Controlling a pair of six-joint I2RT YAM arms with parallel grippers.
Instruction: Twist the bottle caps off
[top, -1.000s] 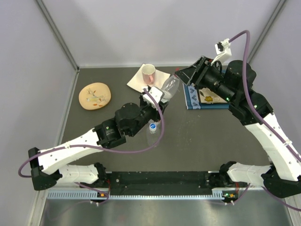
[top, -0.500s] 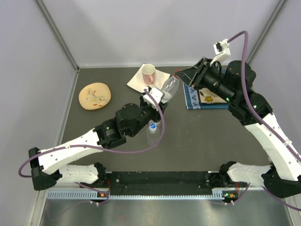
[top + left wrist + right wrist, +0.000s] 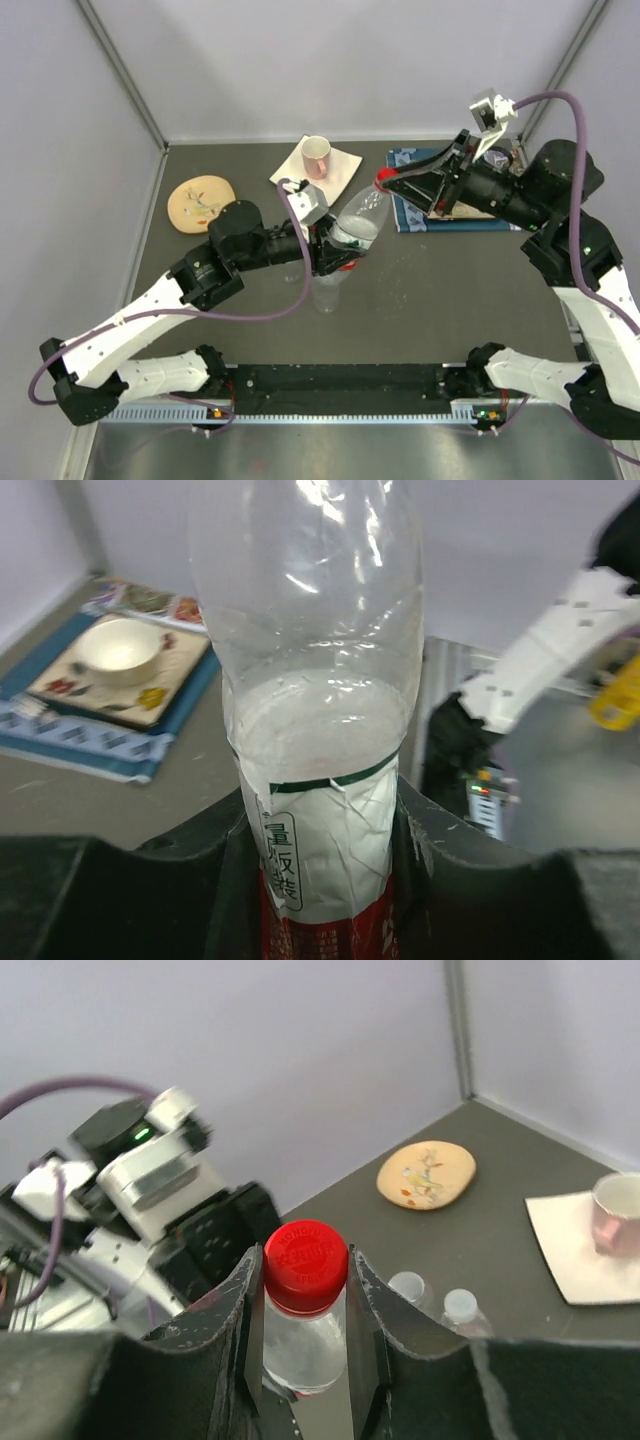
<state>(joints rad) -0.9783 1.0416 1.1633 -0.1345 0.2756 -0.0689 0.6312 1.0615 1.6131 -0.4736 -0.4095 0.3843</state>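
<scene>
The bottle is held tilted over the table's middle, gripped at its label by the left end effector. Its red cap is pinched by the right end effector.

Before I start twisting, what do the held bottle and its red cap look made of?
Bottle: thin clear plastic, glossy; you see through its wall and highlights streak it. Red cap: opaque moulded plastic, likely, slightly satin, with raised lettering on top.

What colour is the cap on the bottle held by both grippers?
Red; the bottle cap shows best in the right wrist view.
</scene>
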